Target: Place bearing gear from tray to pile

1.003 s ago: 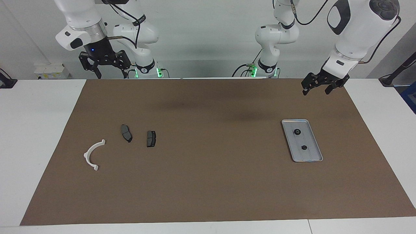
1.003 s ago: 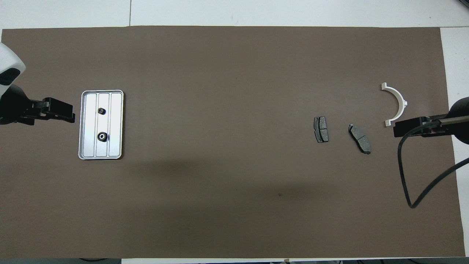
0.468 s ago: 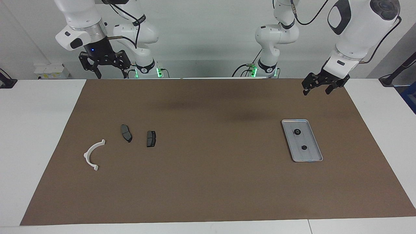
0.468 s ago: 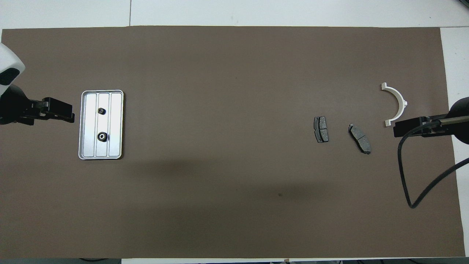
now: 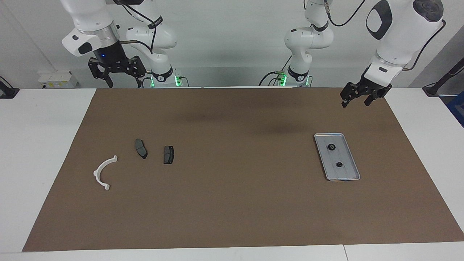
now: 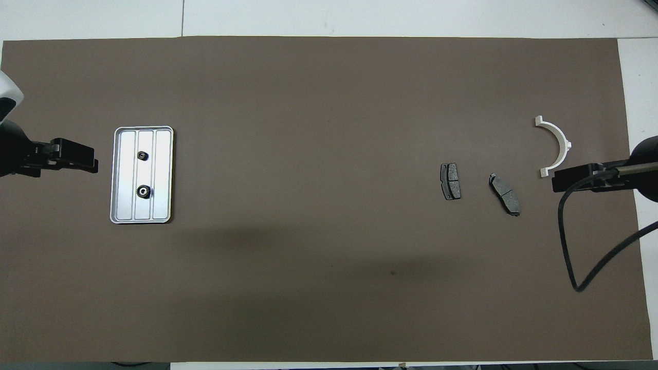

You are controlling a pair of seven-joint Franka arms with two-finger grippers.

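Left gripper (image 5: 356, 99) in the facing view hangs in the air over the table (image 5: 232, 203) at the left arm's end, holding nothing; I read its fingers as spread wide. The tray (image 5: 326, 170) lies flat on the table, well apart from the gripper, with two bearing gears on it: one (image 5: 331, 146) nearer the robots, the other (image 5: 339, 164) farther. I would come down straight over one gear and close across it without nudging the rim. The right gripper (image 5: 116, 74) waits high at its own end, wide open and empty

From overhead, the left gripper (image 6: 77, 159) shows beside the tray (image 6: 119, 205). The pile, two brake pads (image 6: 451, 181) (image 6: 505, 194) and a white arc (image 6: 556, 146), sits toward the right arm's end, so I expect a long carry or a handover
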